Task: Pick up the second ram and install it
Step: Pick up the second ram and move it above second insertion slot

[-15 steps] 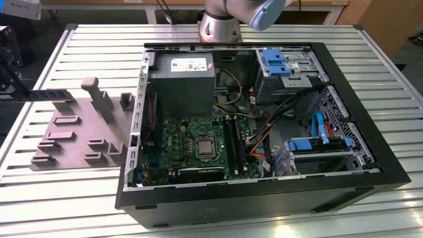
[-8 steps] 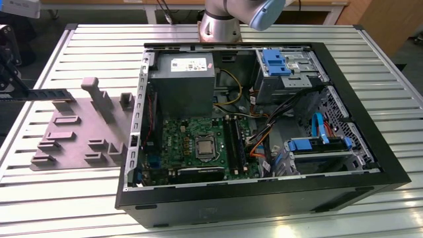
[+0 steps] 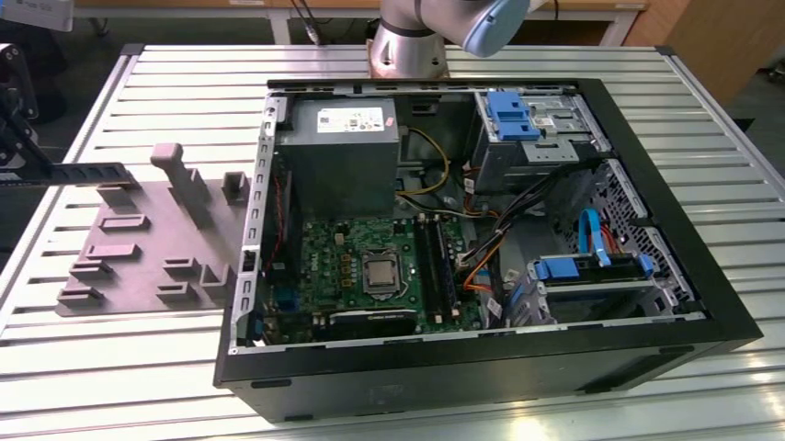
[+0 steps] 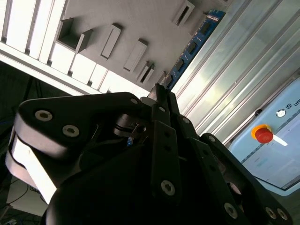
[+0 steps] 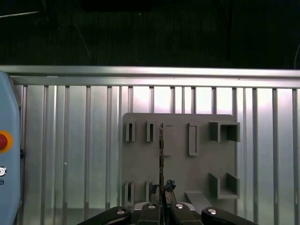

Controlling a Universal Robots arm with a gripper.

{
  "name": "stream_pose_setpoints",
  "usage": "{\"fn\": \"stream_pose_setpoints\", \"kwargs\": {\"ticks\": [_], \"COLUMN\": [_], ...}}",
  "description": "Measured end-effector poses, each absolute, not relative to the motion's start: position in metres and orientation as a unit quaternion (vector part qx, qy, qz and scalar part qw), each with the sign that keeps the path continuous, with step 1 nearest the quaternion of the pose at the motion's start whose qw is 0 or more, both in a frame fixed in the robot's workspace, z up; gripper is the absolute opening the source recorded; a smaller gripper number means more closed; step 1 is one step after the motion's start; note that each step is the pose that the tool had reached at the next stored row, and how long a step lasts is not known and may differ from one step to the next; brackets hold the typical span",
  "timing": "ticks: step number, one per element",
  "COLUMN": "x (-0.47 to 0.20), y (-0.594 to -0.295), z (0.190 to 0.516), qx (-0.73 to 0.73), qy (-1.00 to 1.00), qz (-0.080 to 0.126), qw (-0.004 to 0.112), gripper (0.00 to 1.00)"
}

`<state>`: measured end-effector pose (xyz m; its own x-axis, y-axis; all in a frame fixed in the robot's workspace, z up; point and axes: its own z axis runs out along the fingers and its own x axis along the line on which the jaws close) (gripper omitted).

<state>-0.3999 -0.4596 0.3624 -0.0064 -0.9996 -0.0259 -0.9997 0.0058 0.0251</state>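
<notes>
Claw (image 5: 161, 194): clamped on one end of the second ram (image 3: 84, 173), exterior view's far left.
Second ram: held level beside the grey tray (image 3: 147, 243).
Grey tray: flat on the slatted desk (image 3: 123, 349).
Computer case (image 3: 491, 377): open, right of tray.

No legible txt; white label (image 3: 352, 120) on PSU (image 3: 337, 170) too small to read.

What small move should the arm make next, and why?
Likely swing toward the open computer case. The tool is shut on the second ram near the grey tray, far from the black memory slots on the motherboard.
</notes>
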Motion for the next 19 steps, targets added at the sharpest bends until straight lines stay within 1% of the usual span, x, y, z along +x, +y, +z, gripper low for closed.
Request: {"fn": "stream_pose_setpoints", "kwargs": {"ticks": [19], "x": [-0.4000], "y": [-0.4591], "z": [0.3676], "qx": [-0.705], "qy": [0.709], "qz": [0.018], "qw": [0.000], "gripper": [0.14]}}
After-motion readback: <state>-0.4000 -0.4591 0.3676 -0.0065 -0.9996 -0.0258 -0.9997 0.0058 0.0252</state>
